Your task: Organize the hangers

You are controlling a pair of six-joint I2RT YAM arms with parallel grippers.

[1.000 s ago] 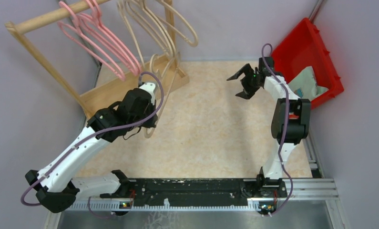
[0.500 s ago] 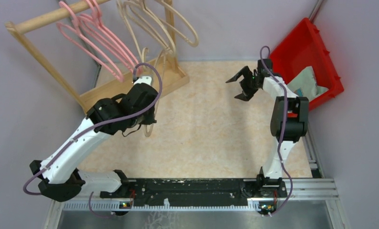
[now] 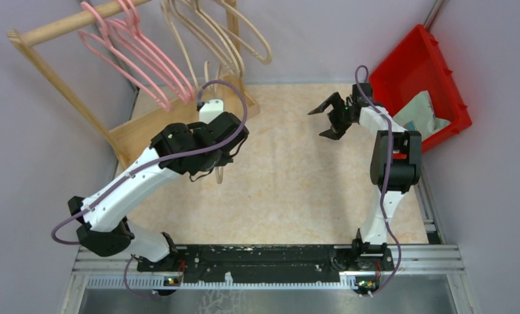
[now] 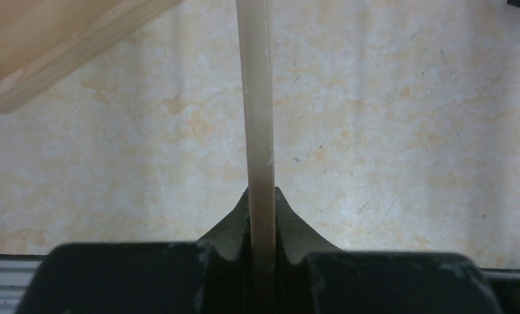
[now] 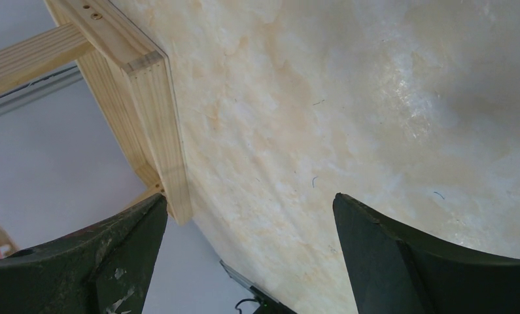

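With left end effector [image 4: 261, 199] clenched on a beige hanger [image 4: 257, 98], swung rightward off the wooden rack [image 4: 48, 52] over the desk [image 4: 407, 118] in the last second. Held right end effector [image 3: 319, 123] spread wide and empty, well apart. Farther out, left pink hangers [image 3: 154, 65] and other beige hangers [image 3: 262, 60] on the pole [image 3: 54, 27]; rehanging probably next.

One wooden rack [image 3: 146, 124], one red bin [image 3: 414, 59] holding one pale bag [image 3: 419, 114]. From here the pink hangers [image 3: 169, 82] look like three or four, too overlapped to tell; the beige hangers [image 3: 229, 60] several, equally tangled.
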